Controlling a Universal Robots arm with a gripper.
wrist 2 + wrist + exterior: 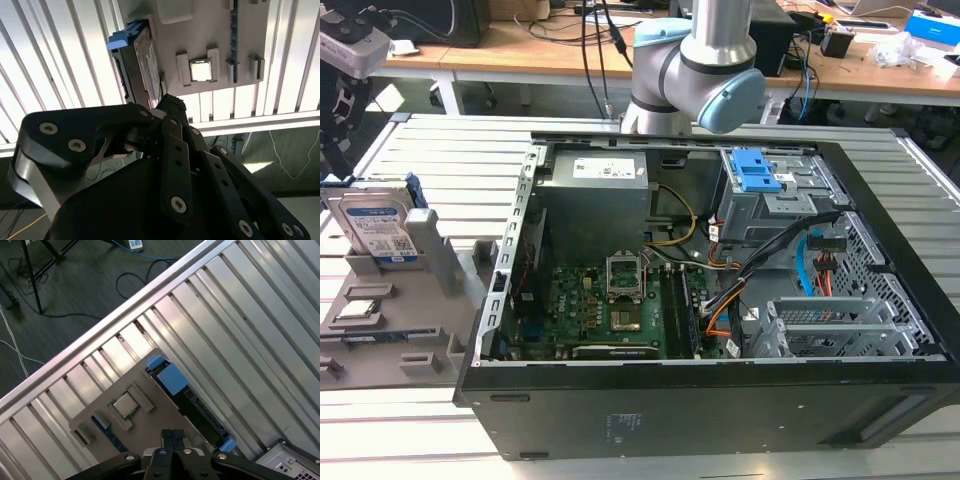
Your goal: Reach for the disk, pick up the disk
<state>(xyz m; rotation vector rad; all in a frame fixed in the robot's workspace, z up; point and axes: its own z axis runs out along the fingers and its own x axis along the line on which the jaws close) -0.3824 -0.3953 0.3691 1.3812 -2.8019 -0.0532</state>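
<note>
The disk (378, 228) stands on edge in a grey holder (430, 270) at the exterior view's left, its white-and-blue label facing the camera and a blue bracket along its edges. In both wrist views the disk (172, 380) (142, 57) appears edge-on from above, well beyond my fingertips. My gripper (172, 434) (170, 101) hangs high above the holder's flat part, beside the disk. Its black fingers are shut together and hold nothing.
An open computer case (880, 300) fills the middle of the slatted metal table (450, 150). The robot arm (695, 70) rises behind it. A square chip (125, 405) sits in a pocket of the grey holder. Past the table edge lies floor with cables (130, 275).
</note>
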